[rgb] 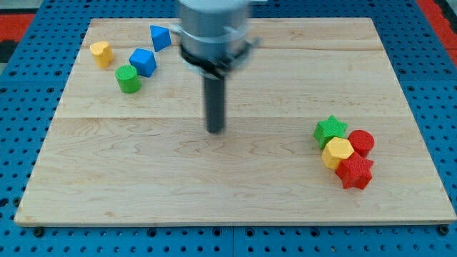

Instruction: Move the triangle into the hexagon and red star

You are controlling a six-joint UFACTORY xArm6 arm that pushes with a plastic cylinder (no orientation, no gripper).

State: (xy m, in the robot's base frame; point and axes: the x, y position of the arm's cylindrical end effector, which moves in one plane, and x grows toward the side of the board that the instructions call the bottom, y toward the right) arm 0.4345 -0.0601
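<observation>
**Tip moving mid-board, triangle far off at the view's top left**

A pale wooden surface [235, 207] is lying on a blue perforated base [21, 107], with red showing at the view's top corners. The rod is hanging upright from a blurred grey housing [213, 28], and my tip [215, 131] is moving low over the board near its middle, touching no block. There are no jaws here, only the rod.

Relative to my tip, the blue triangle [160, 37] is sitting well up and left, near a blue cube [143, 62], a green cylinder [128, 78] and a yellow block [101, 53]. Well right of my tip, the yellow hexagon [337, 152] is touching the red star [355, 172], a green star [330, 130] and a red block [362, 142].
</observation>
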